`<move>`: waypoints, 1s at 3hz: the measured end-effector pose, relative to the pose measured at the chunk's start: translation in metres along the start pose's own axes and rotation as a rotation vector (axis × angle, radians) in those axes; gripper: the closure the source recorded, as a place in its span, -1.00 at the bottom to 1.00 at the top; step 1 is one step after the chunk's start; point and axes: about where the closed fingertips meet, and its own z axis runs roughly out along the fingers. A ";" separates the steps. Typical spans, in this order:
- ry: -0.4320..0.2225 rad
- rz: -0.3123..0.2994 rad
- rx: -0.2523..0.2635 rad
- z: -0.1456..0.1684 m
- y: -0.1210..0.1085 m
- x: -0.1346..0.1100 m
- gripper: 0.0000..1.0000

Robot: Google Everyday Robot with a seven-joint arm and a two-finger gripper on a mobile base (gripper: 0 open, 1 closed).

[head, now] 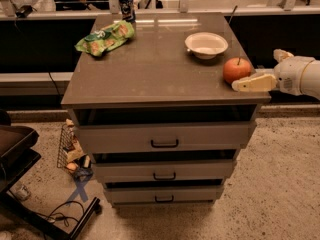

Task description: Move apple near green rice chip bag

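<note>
The orange-red apple [236,70] stands near the right front corner of the cabinet top [155,69]. The green rice chip bag [105,38] lies at the far left of the top, well apart from the apple. My gripper [256,73] reaches in from the right edge and is open. Its near pale finger [252,83] lies along the apple's front right side, close to it or touching it. The far finger shows only as a short stub behind. The apple is not lifted.
A white bowl [206,44] sits just behind the apple. A dark blue drink can [126,5] stands at the back, beside the bag. The cabinet has three shut drawers [164,138]. A wire basket [72,151] and cables lie on the floor to the left.
</note>
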 end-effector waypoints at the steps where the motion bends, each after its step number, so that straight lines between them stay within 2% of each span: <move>1: 0.000 0.037 -0.044 0.012 0.007 0.001 -1.00; 2: -0.003 0.066 -0.088 0.023 0.016 0.003 -1.00; 3: -0.003 0.082 -0.125 0.031 0.025 0.005 -0.67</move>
